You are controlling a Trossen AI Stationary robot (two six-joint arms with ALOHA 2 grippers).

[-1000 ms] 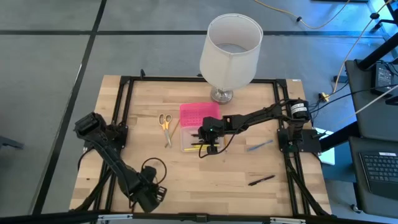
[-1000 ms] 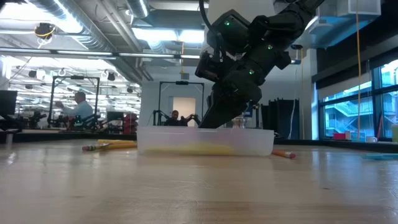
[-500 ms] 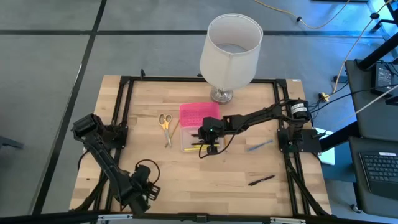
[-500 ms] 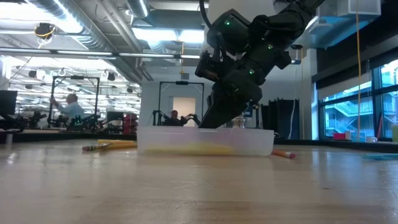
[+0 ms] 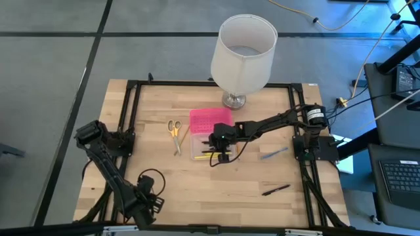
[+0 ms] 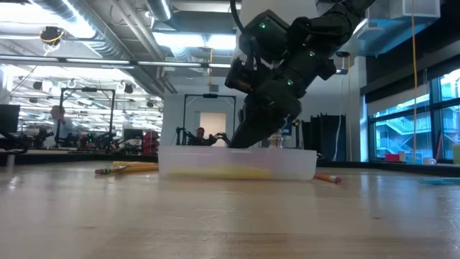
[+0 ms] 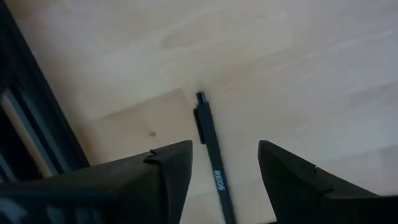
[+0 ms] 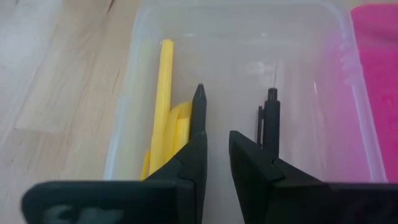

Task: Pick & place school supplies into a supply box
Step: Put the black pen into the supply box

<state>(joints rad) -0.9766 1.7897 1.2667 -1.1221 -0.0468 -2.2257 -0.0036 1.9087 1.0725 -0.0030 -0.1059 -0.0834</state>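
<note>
Reaching over the middle of the table, right gripper (image 5: 220, 148) hanging inside the clear supply box (image 5: 209, 148), fingers (image 8: 198, 155) close together with only a narrow gap and gripping nothing. Lying in the box beside those fingers: yellow pencils (image 8: 163, 106) along one wall and a black pen (image 8: 271, 118) nearer the pink lid (image 5: 210, 118), which is lying open on the lamp side of the box.

Hovering low at the near left corner of the table, left gripper (image 7: 224, 180) pointing down with jaws partly open, straddling a dark pen (image 7: 211, 149) lying flat on the wood, not yet touching it.

Waiting outside the box: yellow-handled scissors (image 5: 173, 127) and a pencil (image 5: 181, 140) just left of the box, a blue pen (image 5: 273, 154) to its right, another dark pen (image 5: 276, 190) near the front right.

Judging the risks: closing on the pen off-centre, probably rolling or skidding it toward the frame rail close by; pinching near one end, likely letting it pivot and droop in the carry. Lifting the right gripper carelessly, possibly snagging the box wall or dragging the light case. Bringing both arms to the box together, risking a clash above it.
</note>
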